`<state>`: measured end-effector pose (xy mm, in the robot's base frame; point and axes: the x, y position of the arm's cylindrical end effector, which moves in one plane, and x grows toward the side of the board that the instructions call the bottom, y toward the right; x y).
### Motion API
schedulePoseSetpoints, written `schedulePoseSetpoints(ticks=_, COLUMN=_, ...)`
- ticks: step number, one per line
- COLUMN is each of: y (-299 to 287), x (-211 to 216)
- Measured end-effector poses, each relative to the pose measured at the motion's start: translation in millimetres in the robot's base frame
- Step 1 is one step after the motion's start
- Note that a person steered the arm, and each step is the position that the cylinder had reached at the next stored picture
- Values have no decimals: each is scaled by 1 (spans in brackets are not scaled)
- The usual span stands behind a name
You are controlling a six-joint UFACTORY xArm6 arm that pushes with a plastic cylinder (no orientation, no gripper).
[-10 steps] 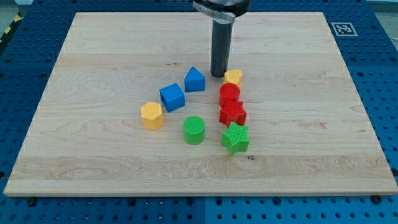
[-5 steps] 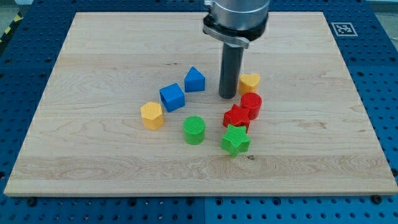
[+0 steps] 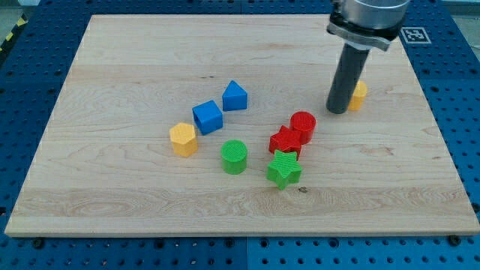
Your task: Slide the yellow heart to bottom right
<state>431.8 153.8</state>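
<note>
The yellow heart (image 3: 359,94) lies on the wooden board (image 3: 112,195) at the view's right, above mid height, and is partly hidden by my rod. My tip (image 3: 338,111) rests on the board just left of the heart and touches it. A red cylinder (image 3: 303,124), a red star (image 3: 285,141) and a green star (image 3: 284,168) sit in a cluster to the lower left of my tip.
A green cylinder (image 3: 234,157), a yellow hexagon (image 3: 183,139), a blue cube (image 3: 207,117) and a blue triangular block (image 3: 235,95) lie left of the board's middle. A printed marker (image 3: 413,34) sits at the board's top right corner.
My tip has moved to the right and pushed the yellow heart rightward, away from the red blocks. Earlier it knocked the red cylinder and red star slightly aside.
</note>
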Motion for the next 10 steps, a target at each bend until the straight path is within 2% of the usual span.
schedulePoseSetpoints(ticks=1, y=-4, x=-22)
schedulePoseSetpoints(ticks=2, y=1, x=-64)
schedulePoseSetpoints(ticks=3, y=17, x=-54)
schedulePoseSetpoints(ticks=4, y=25, x=-16)
schedulePoseSetpoints(ticks=6, y=81, x=26)
schedulePoseSetpoints(ticks=8, y=105, x=45)
schedulePoseSetpoints(ticks=10, y=106, x=65)
